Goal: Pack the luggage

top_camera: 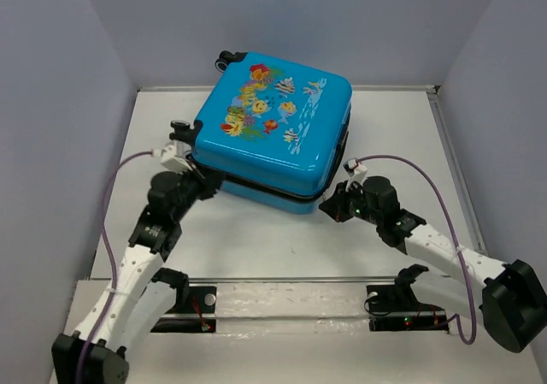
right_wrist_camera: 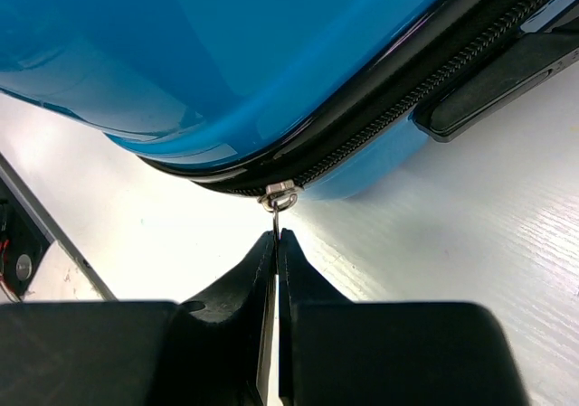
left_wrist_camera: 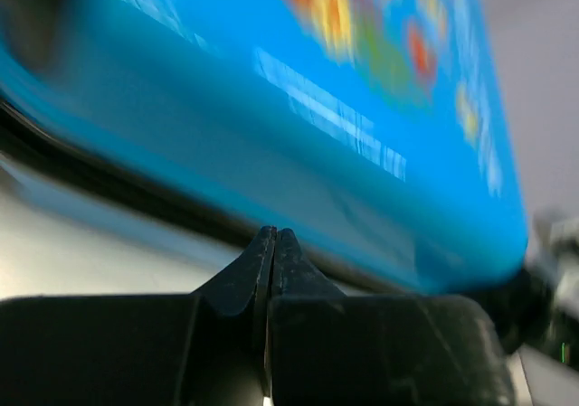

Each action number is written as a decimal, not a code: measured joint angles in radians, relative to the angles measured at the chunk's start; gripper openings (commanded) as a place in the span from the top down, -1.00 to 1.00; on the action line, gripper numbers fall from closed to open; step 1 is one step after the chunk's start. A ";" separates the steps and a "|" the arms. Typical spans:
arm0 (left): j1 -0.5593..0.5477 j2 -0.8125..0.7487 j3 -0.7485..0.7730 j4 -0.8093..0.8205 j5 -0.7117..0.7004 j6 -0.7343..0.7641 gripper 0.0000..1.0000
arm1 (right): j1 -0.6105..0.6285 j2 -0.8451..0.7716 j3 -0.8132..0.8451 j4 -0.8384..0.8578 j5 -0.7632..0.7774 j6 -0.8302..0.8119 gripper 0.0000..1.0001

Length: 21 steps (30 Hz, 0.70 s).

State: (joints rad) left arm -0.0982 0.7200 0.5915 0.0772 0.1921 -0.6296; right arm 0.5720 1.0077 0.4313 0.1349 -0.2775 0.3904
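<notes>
Suitcase: a blue fish-print hard-shell suitcase [top_camera: 273, 132] lies flat on the tabletop [top_camera: 256, 256] with its lid down and its printed shell facing up.
Zipper band: the black zipper band [right_wrist_camera: 434, 71] runs round the suitcase's side seam. Meshed teeth are seen on one side of the slider only.
Right end effector: the right end effector [top_camera: 329, 204] is placed at the suitcase's near right corner. Its jaws are pinched together on the metal zipper pull [right_wrist_camera: 279, 209], which hangs from the seam.
Left end effector: the left end effector [top_camera: 203, 180] is set against the suitcase's near left corner, above the seam. Its jaws are pressed together and nothing is seen between them. The wrist view is blurred, so contact with the band cannot be confirmed.
Step in hand: zipping is judged to be under way, as the lid is already lowered and the pull is gripped.
Next move: the pull would need to be drawn along the seam, following the curve of the suitcase's corner, with the pinch kept firm. The shell would probably need bracing from the left side so that the suitcase is not dragged across the tabletop.
</notes>
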 measured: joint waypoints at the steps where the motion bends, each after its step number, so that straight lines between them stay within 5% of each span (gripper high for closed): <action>1: -0.102 -0.007 -0.046 -0.004 -0.011 -0.005 0.88 | 0.004 -0.003 0.000 -0.002 0.006 0.002 0.86; 5: -0.457 0.037 -0.191 -0.013 -0.090 -0.084 0.88 | 0.026 -0.041 -0.002 -0.026 0.040 0.010 0.86; 8: -0.575 0.138 -0.209 0.017 -0.139 -0.121 0.88 | 0.050 -0.069 -0.002 -0.051 0.071 0.017 0.87; 21: -0.615 0.424 -0.138 0.251 -0.223 -0.161 0.88 | 0.322 -0.031 0.032 -0.083 0.283 0.061 0.86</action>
State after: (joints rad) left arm -0.7128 1.1442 0.4534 0.3279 -0.0307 -0.7906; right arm 0.8936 0.9771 0.4633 0.0517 0.0051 0.4515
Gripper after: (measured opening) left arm 0.069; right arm 0.075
